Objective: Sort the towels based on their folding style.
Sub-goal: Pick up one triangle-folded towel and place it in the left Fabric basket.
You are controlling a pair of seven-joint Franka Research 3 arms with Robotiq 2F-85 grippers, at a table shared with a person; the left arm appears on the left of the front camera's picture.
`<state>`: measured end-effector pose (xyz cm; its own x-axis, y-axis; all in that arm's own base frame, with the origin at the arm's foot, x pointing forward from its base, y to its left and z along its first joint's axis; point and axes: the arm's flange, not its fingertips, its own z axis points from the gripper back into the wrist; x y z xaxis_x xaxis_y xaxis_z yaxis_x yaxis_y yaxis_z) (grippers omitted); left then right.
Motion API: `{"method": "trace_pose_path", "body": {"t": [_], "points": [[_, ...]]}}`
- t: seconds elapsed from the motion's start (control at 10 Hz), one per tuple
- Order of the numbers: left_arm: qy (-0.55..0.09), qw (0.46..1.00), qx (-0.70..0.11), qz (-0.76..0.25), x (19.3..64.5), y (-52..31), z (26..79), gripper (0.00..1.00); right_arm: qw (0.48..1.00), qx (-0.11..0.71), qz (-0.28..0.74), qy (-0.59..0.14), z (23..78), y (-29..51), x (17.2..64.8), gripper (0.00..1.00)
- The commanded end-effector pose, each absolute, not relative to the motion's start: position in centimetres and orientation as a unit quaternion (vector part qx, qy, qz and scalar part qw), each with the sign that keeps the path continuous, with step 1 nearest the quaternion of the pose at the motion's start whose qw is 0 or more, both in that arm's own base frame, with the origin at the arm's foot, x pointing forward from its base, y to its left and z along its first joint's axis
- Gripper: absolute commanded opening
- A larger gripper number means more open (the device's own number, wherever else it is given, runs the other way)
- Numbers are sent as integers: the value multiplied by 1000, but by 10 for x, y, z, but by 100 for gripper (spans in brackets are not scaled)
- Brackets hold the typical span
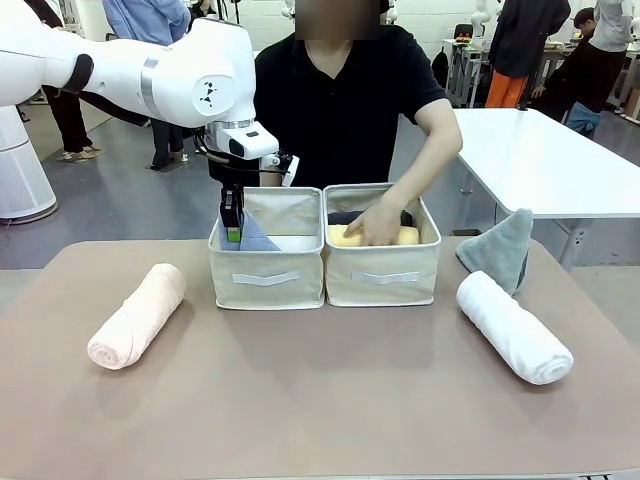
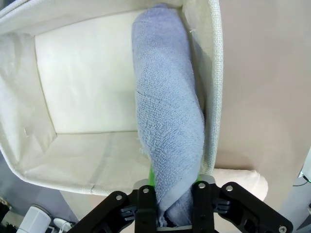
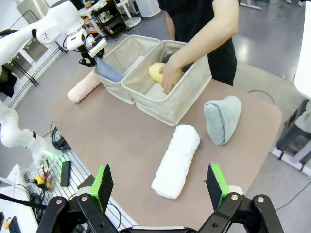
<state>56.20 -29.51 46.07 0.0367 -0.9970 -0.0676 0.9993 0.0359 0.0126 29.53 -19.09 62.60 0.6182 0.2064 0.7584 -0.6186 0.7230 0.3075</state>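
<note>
Two cream baskets stand touching at the middle of the table's (image 1: 320,410) far edge, and the whole near half of the surface is open.

There are six towels:
- **On the surface (three):** a pink roll (image 1: 137,315) lies towards the left edge and a white roll (image 1: 513,327) towards the right edge. A grey-teal triangle (image 1: 500,250) stands at the far right corner.
- **In the baskets (three):** the right basket (image 1: 382,275) holds a yellow roll (image 1: 402,236) under the person's hand (image 1: 375,225), with a dark towel (image 1: 343,217) behind it. The left gripper (image 1: 232,225) reaches into the left basket (image 1: 266,275), clamped on the light blue towel (image 1: 255,238).

The left wrist view adds that this towel (image 2: 165,111) lies along one basket wall with bare floor beside it. In the right wrist view the right gripper (image 3: 159,179) hangs above the table's right side, spread wide and holding nothing.
</note>
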Motion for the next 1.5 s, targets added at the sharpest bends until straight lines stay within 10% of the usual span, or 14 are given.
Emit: {"method": "trace_pose_path", "body": {"t": [0.0,0.1,0.2,0.3,0.4,0.5,1.4], "points": [[7,719,20,-695,557,-292,458,44,853,285,243,-363,625,-190,296,100],[6,719,19,-695,557,-291,460,95,853,285,243,-363,625,-190,296,100],[5,718,19,-695,556,-291,462,63,853,285,243,-363,625,-190,296,100],[4,718,18,-696,556,-291,463,100,853,285,243,-363,625,-190,296,100],[4,716,19,-697,555,-291,463,83,853,285,243,-363,625,-190,296,100],[4,716,19,-698,556,-290,463,100,853,285,243,-363,625,-190,296,100],[-59,719,-61,-689,515,-247,533,100,853,285,243,-363,625,-190,296,100]]}}
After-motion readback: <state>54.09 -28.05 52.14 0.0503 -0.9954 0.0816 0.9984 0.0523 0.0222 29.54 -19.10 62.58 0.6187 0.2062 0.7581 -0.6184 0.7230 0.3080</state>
